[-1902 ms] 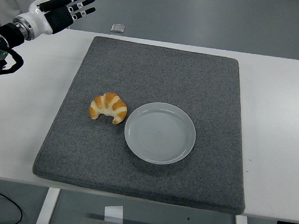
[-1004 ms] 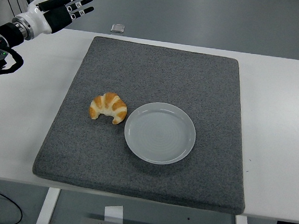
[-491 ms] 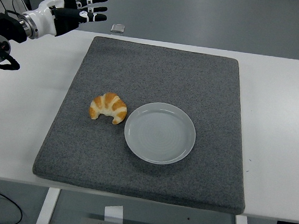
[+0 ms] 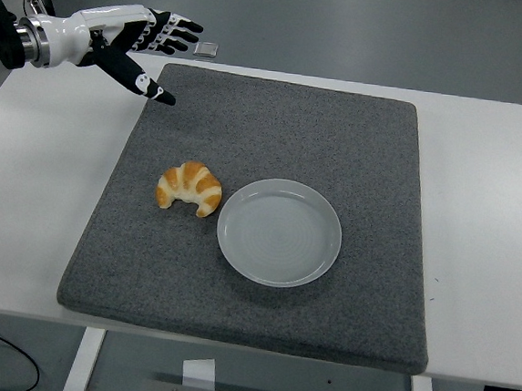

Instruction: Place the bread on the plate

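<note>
Left hand [image 4: 137, 43]: I see it spread and empty above the mat's far left corner.
Bread [image 4: 188, 187]: on the mat [image 4: 339, 138], just left of the plate [image 4: 279, 232], not touching.
Bench [image 4: 489, 197]: white, under the mat.

The left hand [image 4: 133, 42] has a glossy white shell over its back, narrowing toward the wrist. Its fingers [image 4: 170, 32] are black and jointed, with white joint pieces near the knuckles and plain black tips; the thumb is black too, with a white patch near its tip. Behind the white shell sits a silvery metal ring, then a black cylindrical forearm section. At the picture's left edge, thin black cables loop above the arm, and further dark arm hardware shows below, too cropped to make out.
</note>
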